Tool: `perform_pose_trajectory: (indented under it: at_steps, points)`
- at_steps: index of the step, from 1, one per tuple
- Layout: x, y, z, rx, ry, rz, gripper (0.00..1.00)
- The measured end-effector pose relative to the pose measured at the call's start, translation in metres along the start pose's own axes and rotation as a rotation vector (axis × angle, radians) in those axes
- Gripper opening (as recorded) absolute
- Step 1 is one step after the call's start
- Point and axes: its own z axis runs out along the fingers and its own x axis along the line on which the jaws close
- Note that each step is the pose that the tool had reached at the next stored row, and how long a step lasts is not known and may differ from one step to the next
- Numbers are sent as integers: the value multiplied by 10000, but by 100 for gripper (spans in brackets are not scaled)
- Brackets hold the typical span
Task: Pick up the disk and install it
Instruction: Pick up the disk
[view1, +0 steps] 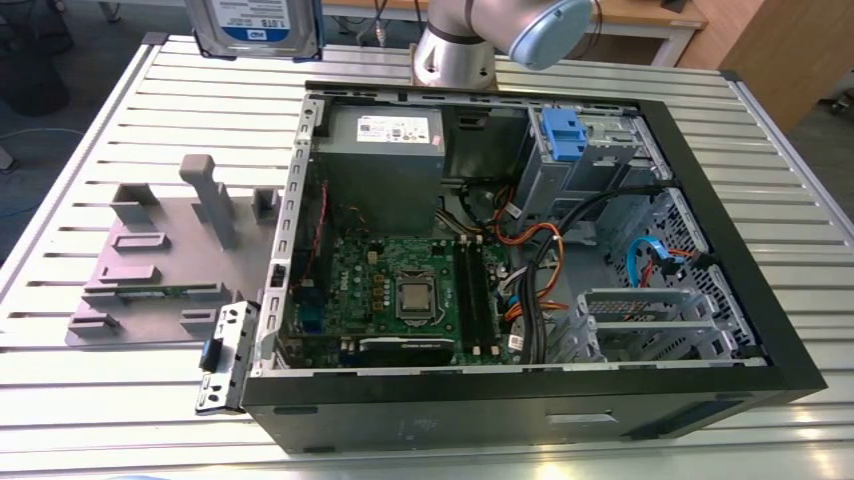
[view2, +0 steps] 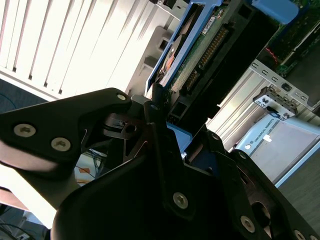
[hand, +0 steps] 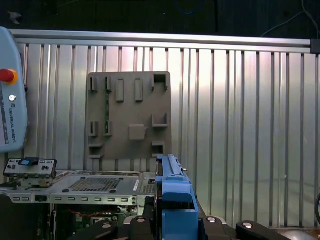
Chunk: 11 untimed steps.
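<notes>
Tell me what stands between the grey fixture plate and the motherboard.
In the exterior view, the open computer case's metal wall separates the grey fixture plate from the motherboard.

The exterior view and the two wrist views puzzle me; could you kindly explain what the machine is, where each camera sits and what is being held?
The machine is a single robot arm with a gripper at its end. The exterior view comes from a camera off the arm, looking over a slatted metal table. On the table lie an open computer case and, toward that view's left, a grey moulded tray. Both wrist views come from cameras riding on the arm. The gripper is shut on the disk, a silver drive with blue rails, held up above the table and not yet in the case.
</notes>
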Motion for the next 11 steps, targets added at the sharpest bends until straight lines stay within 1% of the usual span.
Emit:
perform_pose_trajectory:
  at_steps: [11]
  points:
    - [0, -26, 0, 0, 0, 0, 36]
